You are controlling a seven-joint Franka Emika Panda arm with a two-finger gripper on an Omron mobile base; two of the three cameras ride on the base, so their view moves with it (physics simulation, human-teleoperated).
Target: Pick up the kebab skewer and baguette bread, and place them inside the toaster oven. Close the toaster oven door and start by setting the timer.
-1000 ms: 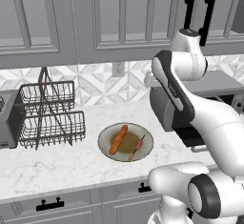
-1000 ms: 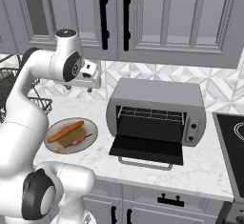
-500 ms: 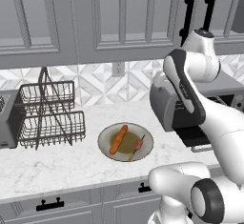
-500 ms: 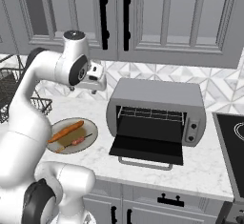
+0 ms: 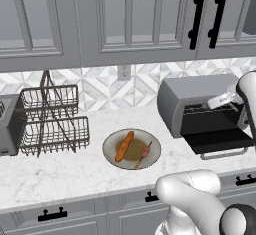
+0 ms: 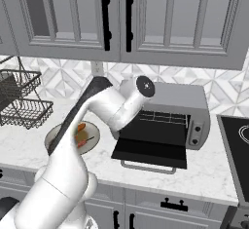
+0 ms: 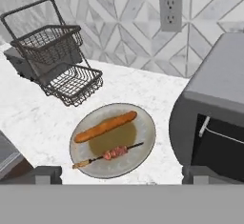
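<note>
The kebab skewer [image 7: 107, 155] and baguette bread [image 7: 106, 126] are seen side by side on the plate [image 7: 143, 144], left of the open toaster oven [image 5: 200, 110]. The gripper is spread wide and empty. The skewer should be approached from above and pinched across its chunks.

You see a matt grey metal toaster oven [image 5: 187, 104] on a pale, veined marble-look countertop [image 5: 65, 166]. The dish rack [image 7: 62, 63] is thin dark wire. The plate [image 7: 143, 142] looks dull and smooth, the baguette bread [image 7: 106, 126] matt orange-tan. Glossy patterned tiles [image 7: 128, 32] line the wall.
</note>
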